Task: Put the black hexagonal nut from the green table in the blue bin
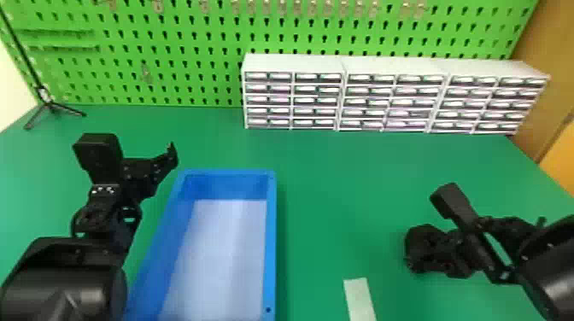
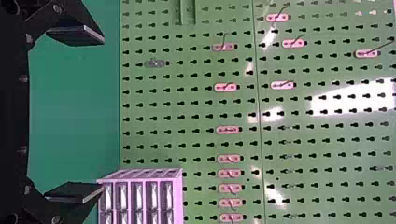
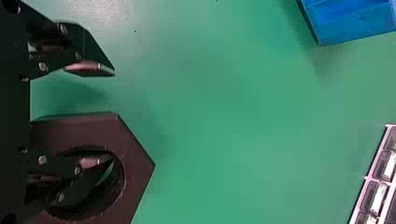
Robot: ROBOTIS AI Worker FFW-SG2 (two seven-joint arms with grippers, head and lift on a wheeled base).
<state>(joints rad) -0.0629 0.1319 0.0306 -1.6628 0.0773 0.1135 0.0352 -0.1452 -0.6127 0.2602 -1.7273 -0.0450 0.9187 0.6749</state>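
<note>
On the right side, above the green table (image 1: 324,192), is my right gripper (image 1: 461,252); dark parts there blend together in the head view. The black hexagonal nut (image 3: 135,154) lies large and close in the right wrist view. Across its round hole is one finger of the right gripper (image 3: 112,115); the other finger stands outside the nut, so the gripper is open. The blue bin (image 1: 271,239) is left of centre. Parked beside its left wall is my left gripper (image 1: 143,170). In the left wrist view the left gripper (image 2: 100,114) is open with nothing between its fingers.
White drawer cabinets (image 1: 384,68) line the back of the table, before a green pegboard (image 1: 171,51). A pale strip (image 1: 361,299) lies near the front, between bin and right arm. A thin tripod stand (image 1: 51,106) is at the back left.
</note>
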